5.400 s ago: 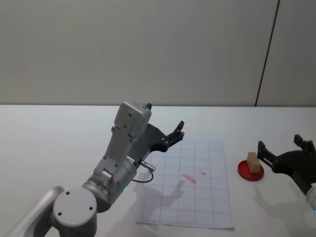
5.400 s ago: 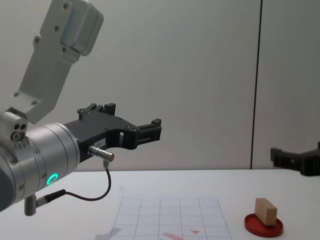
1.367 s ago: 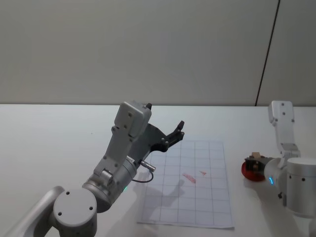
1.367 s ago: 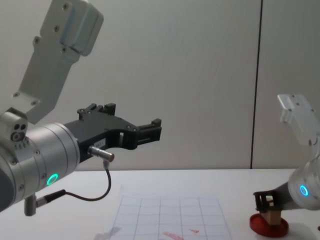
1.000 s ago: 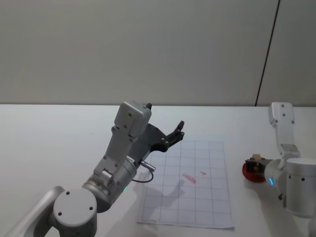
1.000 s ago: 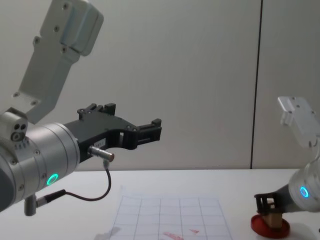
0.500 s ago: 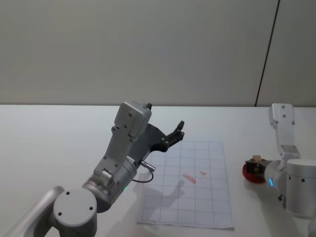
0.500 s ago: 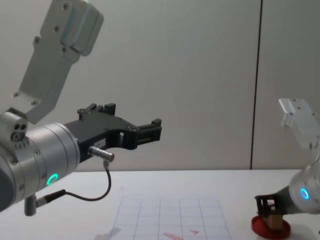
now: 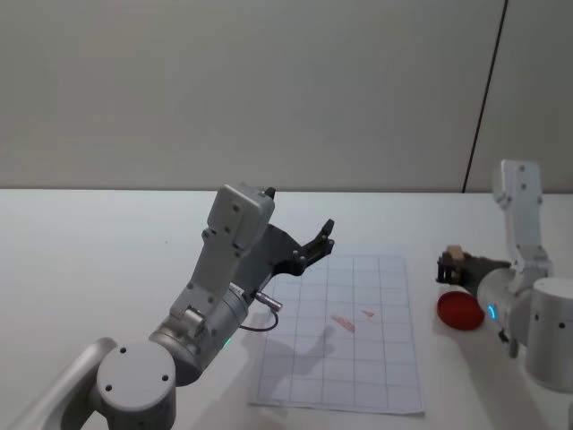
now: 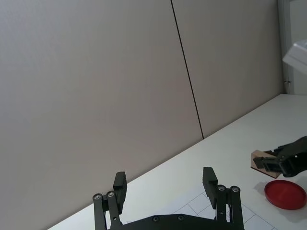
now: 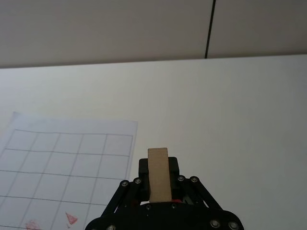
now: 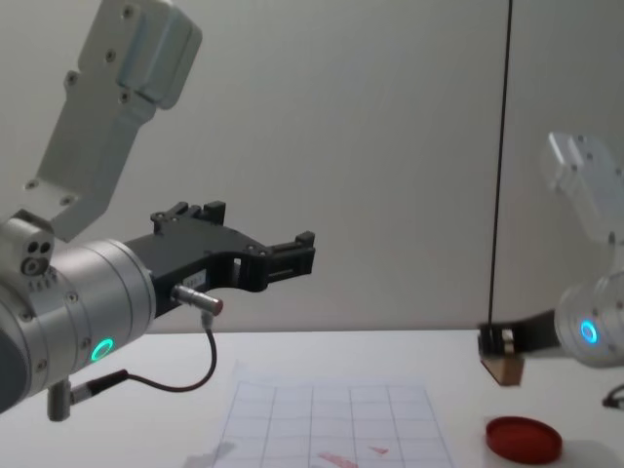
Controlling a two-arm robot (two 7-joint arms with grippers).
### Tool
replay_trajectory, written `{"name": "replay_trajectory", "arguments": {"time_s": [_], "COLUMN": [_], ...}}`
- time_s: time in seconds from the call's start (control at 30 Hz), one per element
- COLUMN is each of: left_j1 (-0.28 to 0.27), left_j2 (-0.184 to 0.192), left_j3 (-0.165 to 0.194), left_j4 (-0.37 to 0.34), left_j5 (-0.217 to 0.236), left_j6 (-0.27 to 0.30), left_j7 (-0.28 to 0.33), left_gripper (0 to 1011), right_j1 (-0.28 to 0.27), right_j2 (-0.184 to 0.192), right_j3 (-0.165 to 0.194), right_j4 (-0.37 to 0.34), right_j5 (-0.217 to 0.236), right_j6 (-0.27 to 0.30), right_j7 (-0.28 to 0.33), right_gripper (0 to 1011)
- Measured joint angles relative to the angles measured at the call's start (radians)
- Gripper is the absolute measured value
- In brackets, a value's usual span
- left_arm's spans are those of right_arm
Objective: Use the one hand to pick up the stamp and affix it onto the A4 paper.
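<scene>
The right gripper (image 9: 450, 266) is clamped on the stamp (image 9: 456, 255), one black finger on each side of the wooden block, and holds it in the air above the white table (image 9: 89, 251). In the chest view the stamp hangs at about 11 o'clock from the red dish (image 12: 524, 439), well clear of it and touching nothing but the fingers. In the head view the dish lies at 3 o'clock from the paper (image 9: 385, 376), just off its right edge, and the stamp shows at about 12 o'clock from the dish, still outside the sheet. The paper lies flat on the table, with two small red marks (image 9: 343, 322) near its middle. The right wrist view shows the block standing upright between the fingers. The left gripper (image 9: 315, 245) is parked in the air near the paper's 11 o'clock corner, jaws spread wide and holding nothing; a thin cable (image 9: 255, 326) with a silver plug runs along its wrist.
</scene>
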Motion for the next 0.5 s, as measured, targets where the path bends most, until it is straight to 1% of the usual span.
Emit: {"name": "replay_trajectory", "arguments": {"time_s": [0.17,0.3,0.37,0.47,0.5], "left_j1": [0.0,0.0,0.0,0.0,0.0], "left_j2": [0.0,0.0,0.0,0.0,0.0], "left_j3": [0.0,0.0,0.0,0.0,0.0], "left_j4": [0.0,0.0,0.0,0.0,0.0], "left_j5": [0.0,0.0,0.0,0.0,0.0], "left_j6": [0.0,0.0,0.0,0.0,0.0], "left_j7": [0.0,0.0,0.0,0.0,0.0], "left_gripper": [1002,1002,1002,1002,1002], "right_j1": [0.001,0.018,0.033,0.05,0.064], "right_j2": [0.003,0.0,-0.006,-0.014,-0.021], "right_j3": [0.0,-0.005,-0.01,-0.015,-0.02], "right_j4": [-0.02,-0.021,-0.009,0.007,0.021], "right_j5": [-0.004,-0.018,-0.028,-0.036,-0.041], "right_j6": [-0.016,-0.017,-0.012,-0.006,-0.001], "right_j7": [0.047,0.092,0.111,0.123,0.13], "right_gripper": [220,219,220,220,220]}}
